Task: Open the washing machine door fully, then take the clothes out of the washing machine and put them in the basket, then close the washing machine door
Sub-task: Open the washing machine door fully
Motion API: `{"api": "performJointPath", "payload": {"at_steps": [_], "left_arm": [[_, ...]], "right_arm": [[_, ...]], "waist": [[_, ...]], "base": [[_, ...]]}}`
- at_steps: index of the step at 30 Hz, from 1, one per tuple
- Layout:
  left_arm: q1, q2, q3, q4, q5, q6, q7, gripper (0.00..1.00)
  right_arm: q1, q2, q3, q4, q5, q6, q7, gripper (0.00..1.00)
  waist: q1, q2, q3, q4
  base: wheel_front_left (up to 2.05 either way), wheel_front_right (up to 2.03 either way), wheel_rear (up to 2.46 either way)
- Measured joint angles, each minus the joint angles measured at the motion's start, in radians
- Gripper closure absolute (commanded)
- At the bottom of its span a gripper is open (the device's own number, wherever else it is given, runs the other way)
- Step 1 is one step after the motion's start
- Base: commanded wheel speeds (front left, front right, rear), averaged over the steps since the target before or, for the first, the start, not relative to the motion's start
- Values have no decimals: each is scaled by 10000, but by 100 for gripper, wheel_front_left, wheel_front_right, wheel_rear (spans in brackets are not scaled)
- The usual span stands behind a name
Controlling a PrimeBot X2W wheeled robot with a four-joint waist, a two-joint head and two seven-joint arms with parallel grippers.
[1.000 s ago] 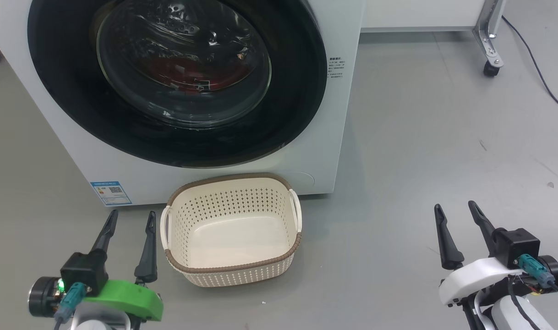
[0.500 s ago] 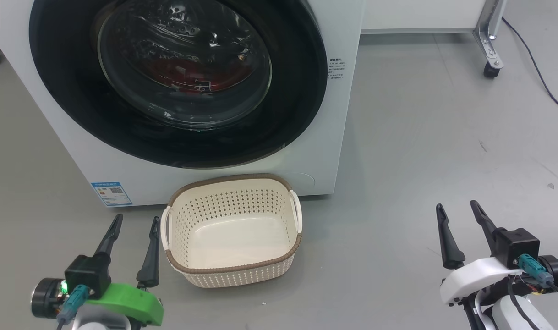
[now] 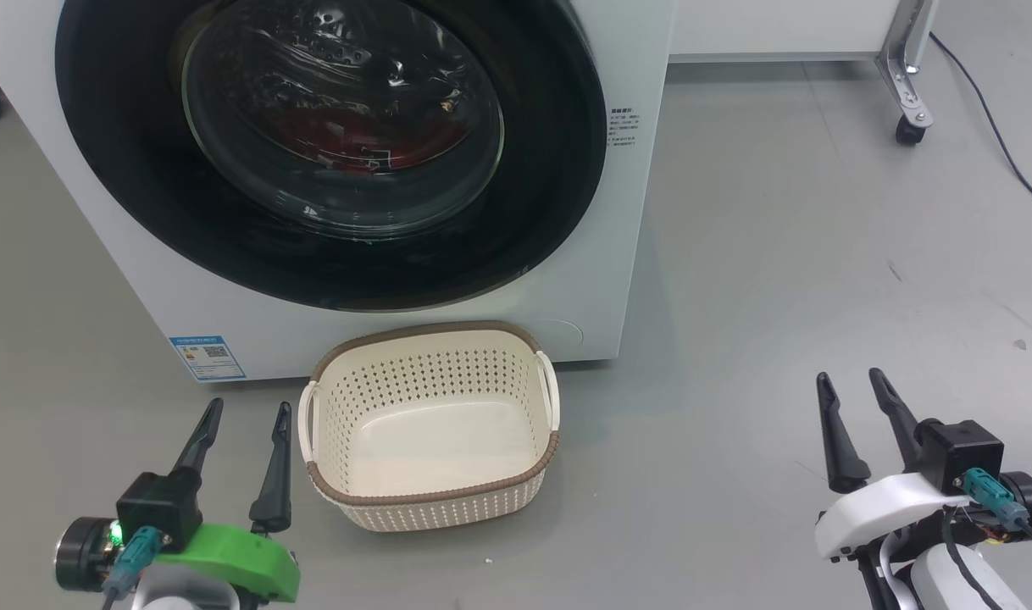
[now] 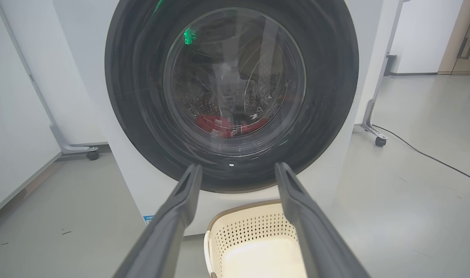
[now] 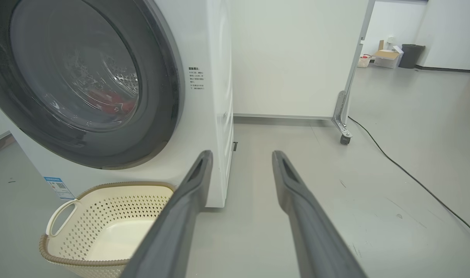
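Very little has changed in the last second. The right gripper (image 3: 847, 375) has brought its two dark fingers a little closer together, but they are still clearly apart with nothing between them. The left gripper (image 3: 249, 407) has slid slightly lower, still higher than the basket (image 3: 431, 329); its fingers are spread wide and empty. Both grippers hover high above the grey floor (image 3: 779, 254), well apart from the door. I judge that the task has not really started: the washing machine door (image 3: 109, 169) is shut flat against the washing machine (image 3: 622, 237), and the first step, to open it fully, is still to come.

The clothes (image 3: 372, 140) lie at the bottom of the drum, a red wrinkled heap seen through the glass. The basket stands empty on the floor, right in front of the machine and below the door; I cannot tell if it touches the front panel.

The door is a wide glossy black ring around a bulging clear glass bowl, hard and smooth, with many reflections. I see no handle from these views. The machine body is a plain white panel with a small blue label (image 3: 207, 357) low on its front. Behind the glass, the steel drum shows rows of small holes. The basket is cream plastic, a rounded rectangle, its walls pierced with small diamond-shaped holes, with a brown woven-look rim and two white loop handles. It looks light, so it may slide if pushed.
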Motion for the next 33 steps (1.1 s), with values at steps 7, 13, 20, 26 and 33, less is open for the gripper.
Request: {"api": "performJointPath", "payload": {"at_steps": [7, 13, 20, 26, 33], "left_arm": [[0, -17, 67, 73, 27, -73, 0, 0], [0, -98, 96, 84, 109, -88, 0, 0], [-1, -142, 161, 109, 176, -104, 0, 0], [-27, -153, 192, 104, 180, -178, 0, 0], [-163, -196, 232, 63, 267, -192, 0, 0]], "right_arm": [[0, 38, -67, -12, 6, 42, 0, 100], [1, 40, -107, 13, 84, 178, -2, 100], [0, 61, -109, 65, 203, 301, 0, 100], [-7, 257, -257, 75, 642, 479, 0, 100], [-190, 869, -825, 82, 2100, 918, 105, 100]], "waist": [[0, 0, 2, 8], [0, 0, 28, 30], [0, 0, 84, 69], [0, 0, 255, 139], [0, 0, 519, 270]], "base": [[0, 0, 0], [0, 0, 0], [0, 0, 0], [0, 0, 0], [0, 0, 0]]}}
